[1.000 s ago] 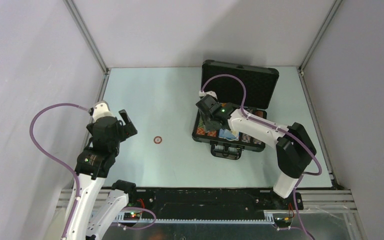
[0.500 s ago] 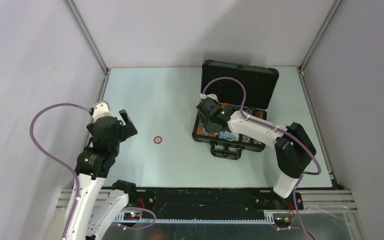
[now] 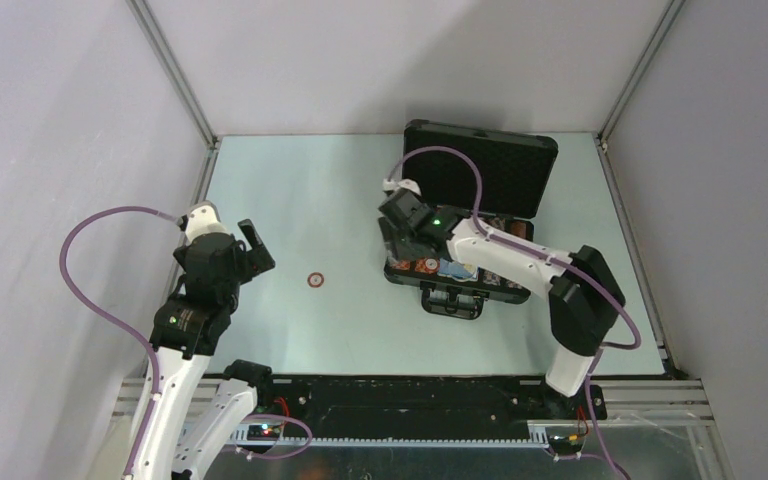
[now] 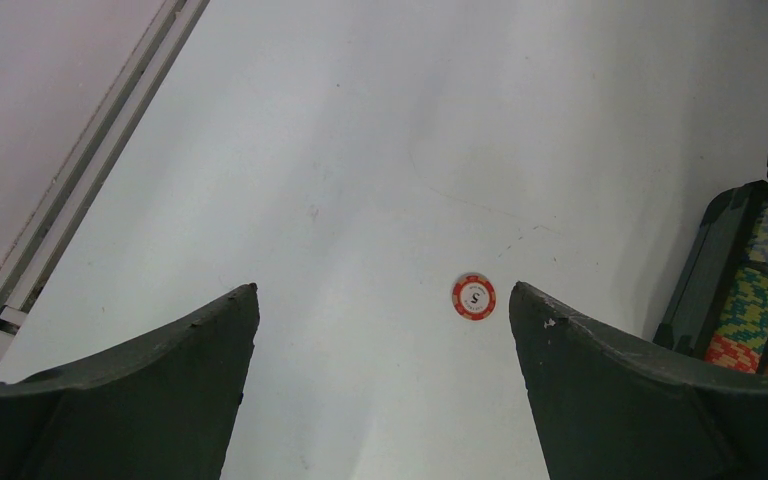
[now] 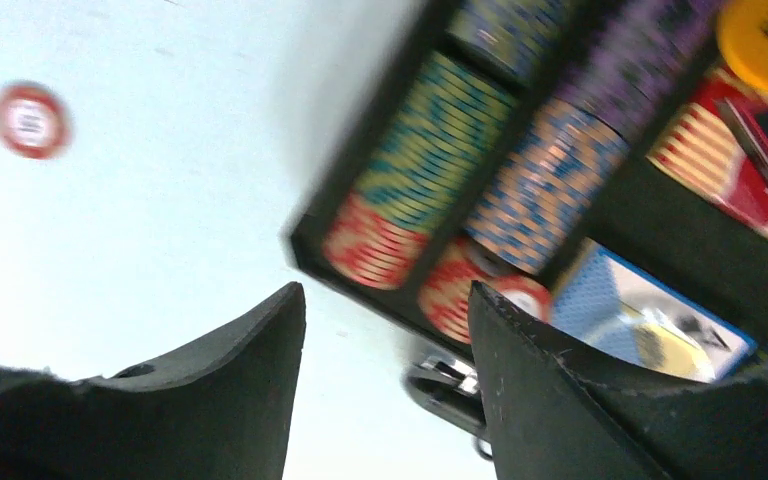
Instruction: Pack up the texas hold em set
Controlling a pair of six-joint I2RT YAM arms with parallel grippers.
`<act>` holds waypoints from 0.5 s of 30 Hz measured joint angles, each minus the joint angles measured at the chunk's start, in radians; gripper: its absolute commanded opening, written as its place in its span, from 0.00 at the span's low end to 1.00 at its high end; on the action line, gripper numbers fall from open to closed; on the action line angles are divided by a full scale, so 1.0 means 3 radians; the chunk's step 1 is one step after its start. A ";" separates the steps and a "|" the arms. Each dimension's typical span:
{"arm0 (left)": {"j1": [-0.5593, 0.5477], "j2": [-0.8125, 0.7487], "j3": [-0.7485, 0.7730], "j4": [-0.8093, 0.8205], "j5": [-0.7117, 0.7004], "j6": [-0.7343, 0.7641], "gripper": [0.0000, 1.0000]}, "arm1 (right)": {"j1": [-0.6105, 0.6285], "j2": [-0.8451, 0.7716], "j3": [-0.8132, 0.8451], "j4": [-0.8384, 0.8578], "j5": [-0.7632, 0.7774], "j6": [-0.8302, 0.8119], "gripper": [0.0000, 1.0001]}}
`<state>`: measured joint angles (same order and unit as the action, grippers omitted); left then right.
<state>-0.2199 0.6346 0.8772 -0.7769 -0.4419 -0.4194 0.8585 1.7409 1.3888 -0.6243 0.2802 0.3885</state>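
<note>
1. The loose red-white chip [image 3: 315, 280] lies flat on the table [image 3: 300, 180], left of centre in the overhead view. It is well apart from the black case [image 3: 398, 272], which stands open in the right half of the frame with its foam-lined lid [image 3: 480, 165] tipped back.
2. The left gripper [image 3: 256, 248] sits just left of the chip, fingers spread wide and holding nothing. In its own wrist view the chip [image 4: 473, 297] shows in the gap between the two fingers, ahead of them and nearer the right-hand one.
3. The right gripper [image 3: 390, 240] hovers over the left end of the case, also spread and empty. Its wrist view shows the chip rows [image 5: 430, 140] beyond its fingers and the loose chip [image 5: 29, 120] far off in the upper left corner.
4. By my judgement the right arm is the lower and better lined up (the chip is round, so no long axis dictates the wrist angle).
5. What remains is a low, flat pick, then a carry rightward across the frame into the case.
</note>
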 measured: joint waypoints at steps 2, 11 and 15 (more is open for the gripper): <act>0.0000 -0.0001 0.0000 0.0000 -0.0001 -0.0001 1.00 | 0.0128 0.0126 0.0262 -0.0013 -0.0027 -0.0004 0.66; 0.0000 -0.0187 0.0000 -0.0001 -0.0074 -0.0022 1.00 | 0.0655 0.1401 0.1788 -0.0027 -0.0361 -0.0015 0.73; 0.0000 -0.0278 0.0000 -0.0001 -0.0121 -0.0032 1.00 | 0.0727 0.1948 0.2304 -0.0106 -0.0495 -0.0013 0.75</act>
<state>-0.2199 0.5510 0.8772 -0.7773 -0.4782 -0.4290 1.0767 2.3253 2.0800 -0.6559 0.1318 0.3847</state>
